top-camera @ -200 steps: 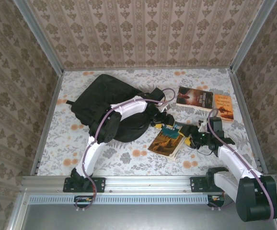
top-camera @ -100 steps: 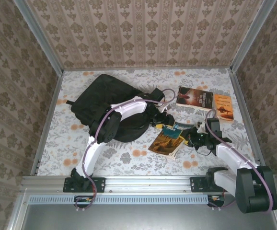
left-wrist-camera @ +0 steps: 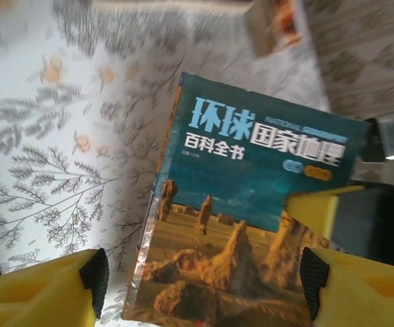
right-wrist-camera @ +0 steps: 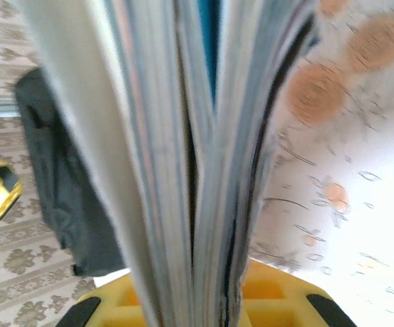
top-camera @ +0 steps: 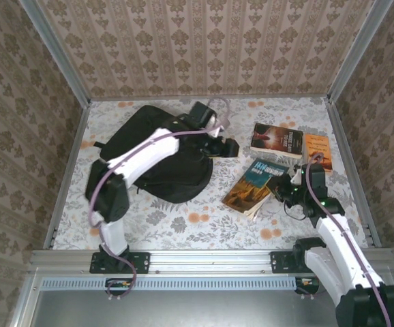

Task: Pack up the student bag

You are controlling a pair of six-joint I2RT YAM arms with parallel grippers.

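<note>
Only one of the two grippers holds something. The right gripper (top-camera: pixel 279 186) is clamped on the right edge of the teal book (top-camera: pixel 253 185). The left gripper (top-camera: pixel 227 148), fingers spread, hovers at the right edge of the student bag (top-camera: pixel 149 153). The bag lies on the surface (top-camera: pixel 149 225) left of the book and nearer the left arm, so the book likely needs to go leftward.

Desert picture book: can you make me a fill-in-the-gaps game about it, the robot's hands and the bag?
1. The desert picture book is gripped by the ___ hand.
2. The left hand holds nothing, and its yellow fingers are ___.
3. The student bag is the colour ___.
4. Counting the dark book and the orange book as well, the table has ___ books.

Missing words: right, open, black, three.
</note>
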